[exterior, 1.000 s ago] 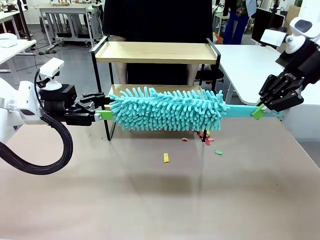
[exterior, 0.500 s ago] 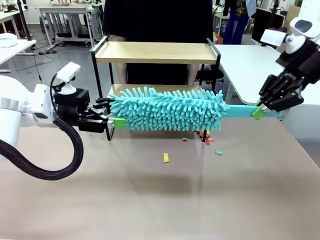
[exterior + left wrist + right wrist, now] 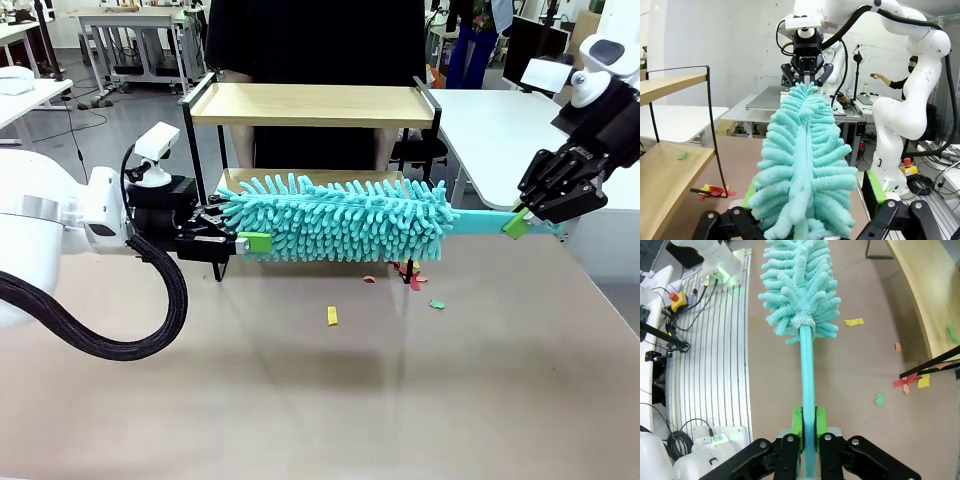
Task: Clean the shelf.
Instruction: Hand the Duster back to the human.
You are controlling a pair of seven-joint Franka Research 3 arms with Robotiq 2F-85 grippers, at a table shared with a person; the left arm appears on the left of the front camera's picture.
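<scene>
The shelf [image 3: 312,104] stands at the far side of the brown table [image 3: 320,390], right in front of the person, and a green paper scrap [image 3: 683,155] lies on its lower board. Just before that lower board hangs the turquoise duster [image 3: 340,217], level and lengthwise. The right gripper [image 3: 520,222] is clamped tight on the duster's handle, out past the shelf's right legs. At the shelf's left legs, the left gripper [image 3: 245,237] has its jaws spread wide, straddling the duster's fluffy tip. More paper scraps [image 3: 332,316] lie on the table by the shelf's feet.
</scene>
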